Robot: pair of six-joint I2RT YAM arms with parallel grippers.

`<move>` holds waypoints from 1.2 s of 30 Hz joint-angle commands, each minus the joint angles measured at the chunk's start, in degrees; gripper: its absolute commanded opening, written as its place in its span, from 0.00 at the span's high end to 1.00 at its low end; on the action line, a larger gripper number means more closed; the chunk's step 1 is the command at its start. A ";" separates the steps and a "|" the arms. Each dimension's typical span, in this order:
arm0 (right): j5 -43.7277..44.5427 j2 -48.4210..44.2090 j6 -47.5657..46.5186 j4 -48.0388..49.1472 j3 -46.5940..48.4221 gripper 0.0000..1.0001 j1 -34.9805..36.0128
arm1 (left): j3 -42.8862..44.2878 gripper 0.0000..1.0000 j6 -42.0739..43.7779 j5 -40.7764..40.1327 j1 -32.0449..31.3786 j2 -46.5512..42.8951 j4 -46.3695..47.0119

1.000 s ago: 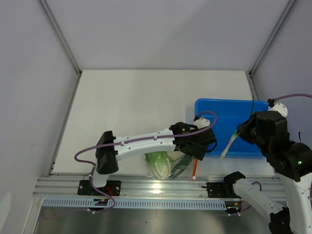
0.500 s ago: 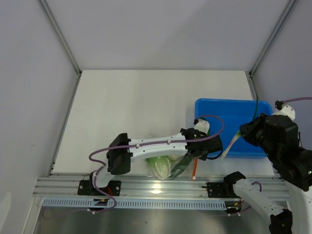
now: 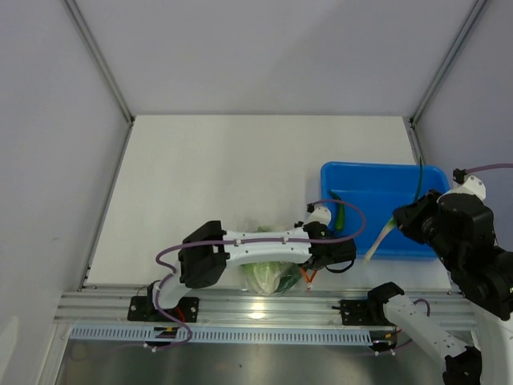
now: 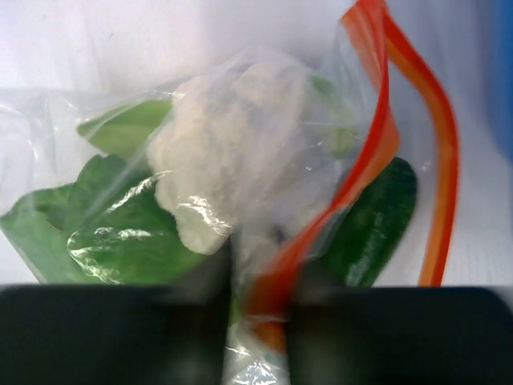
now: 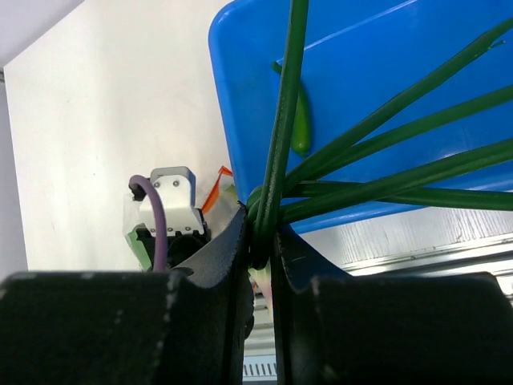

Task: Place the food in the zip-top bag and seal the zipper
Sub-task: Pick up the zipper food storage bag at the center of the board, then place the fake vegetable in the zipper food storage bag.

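Note:
The clear zip-top bag (image 3: 268, 277) lies near the table's front edge. In the left wrist view the zip-top bag (image 4: 240, 80) holds food: a leafy green piece (image 4: 112, 233), a pale whitish lump (image 4: 232, 152) and a dark green piece (image 4: 377, 216). Its orange-red zipper (image 4: 377, 136) curls up at the open mouth. My left gripper (image 4: 260, 321) pinches the mouth edge and zipper strip, and is seen from above as the left gripper (image 3: 317, 263). My right gripper (image 5: 263, 241) is shut on a bunch of long green stalks (image 5: 361, 144), held over the bin's near edge with the pale end (image 3: 377, 241) hanging down.
The blue bin (image 3: 377, 180) stands at the right of the table, with a small green pod (image 3: 339, 212) inside near its left wall. The aluminium rail (image 3: 256, 309) runs along the front edge just below the bag.
My left gripper moved down onto the bag's mouth, and closed from wide open onto the zipper strip. The right arm holds its stalks almost still.

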 commanded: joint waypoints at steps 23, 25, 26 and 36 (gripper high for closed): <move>-20.05 16.18 8.84 25.04 -5.50 1.00 6.01 | -34.65 0.99 17.51 24.10 16.69 -52.36 35.31; -16.89 17.87 9.29 25.49 -1.99 1.00 10.47 | -35.69 1.00 17.42 25.32 17.21 -51.32 37.23; -13.74 19.62 9.29 24.27 -0.49 1.00 11.81 | -36.49 0.99 17.33 25.77 17.48 -50.87 38.29; 4.20 28.94 10.08 24.34 4.63 1.00 25.96 | -43.53 1.00 14.25 31.92 21.96 -50.34 46.74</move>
